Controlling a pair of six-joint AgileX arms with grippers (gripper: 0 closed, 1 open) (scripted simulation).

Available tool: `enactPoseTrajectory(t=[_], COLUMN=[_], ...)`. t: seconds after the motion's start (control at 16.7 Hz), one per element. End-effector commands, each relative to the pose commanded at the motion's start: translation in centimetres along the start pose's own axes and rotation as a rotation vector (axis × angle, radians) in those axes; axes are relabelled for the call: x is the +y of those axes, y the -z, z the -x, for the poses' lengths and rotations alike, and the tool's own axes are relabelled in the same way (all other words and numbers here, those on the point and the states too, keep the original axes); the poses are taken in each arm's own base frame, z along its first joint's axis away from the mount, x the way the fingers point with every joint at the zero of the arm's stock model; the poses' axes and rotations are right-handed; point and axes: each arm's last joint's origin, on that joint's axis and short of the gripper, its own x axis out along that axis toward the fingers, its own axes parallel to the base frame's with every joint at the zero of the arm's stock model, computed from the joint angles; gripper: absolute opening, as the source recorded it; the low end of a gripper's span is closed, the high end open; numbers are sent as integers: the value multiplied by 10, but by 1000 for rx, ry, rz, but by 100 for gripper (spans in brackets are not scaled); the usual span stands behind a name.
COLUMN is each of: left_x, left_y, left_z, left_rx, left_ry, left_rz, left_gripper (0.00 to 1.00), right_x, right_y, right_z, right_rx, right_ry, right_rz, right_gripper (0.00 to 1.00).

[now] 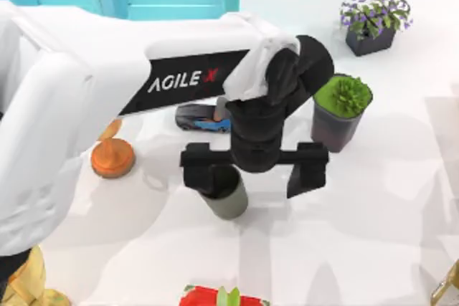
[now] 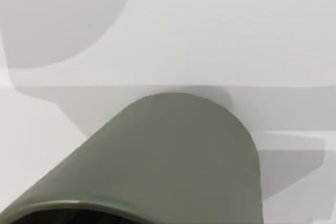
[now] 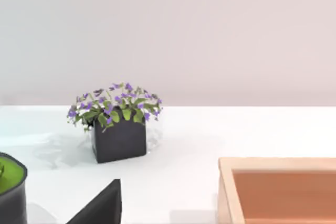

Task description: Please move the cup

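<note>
Spread wide, the jaws of the left gripper (image 1: 254, 170) straddled the rim of the cup (image 1: 228, 195), 1 finger (image 1: 199, 170) over it, near the table's (image 1: 373, 213) middle; I judged the grasp step in hand, the next move calling only for closing; counted: 1 cup, 1 green plant pot (image 1: 341, 112), 1 purple flower pot (image 1: 373, 23), 1 toy car (image 1: 204, 118), 1 orange trophy (image 1: 112, 155), 1 wooden box (image 3: 278, 190).
</note>
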Motion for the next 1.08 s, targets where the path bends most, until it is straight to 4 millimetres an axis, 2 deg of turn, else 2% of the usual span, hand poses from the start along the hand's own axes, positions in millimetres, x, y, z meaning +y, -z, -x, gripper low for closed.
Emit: enactPoseTrajectory(t=[0.06, 0.84, 1.08], left_x=[0, 0, 0], left_y=[0, 0, 0], left_z=[0, 0, 0], left_rx=[0, 0, 0], left_ry=[0, 0, 0], left_rz=[0, 0, 0], left_gripper=[100, 2, 0], right_x=[0, 0, 0], right_y=[0, 0, 0], right_z=[0, 0, 0], right_rx=[0, 0, 0], right_ry=[0, 0, 0], right_rz=[0, 0, 0], right_gripper=[100, 100, 100])
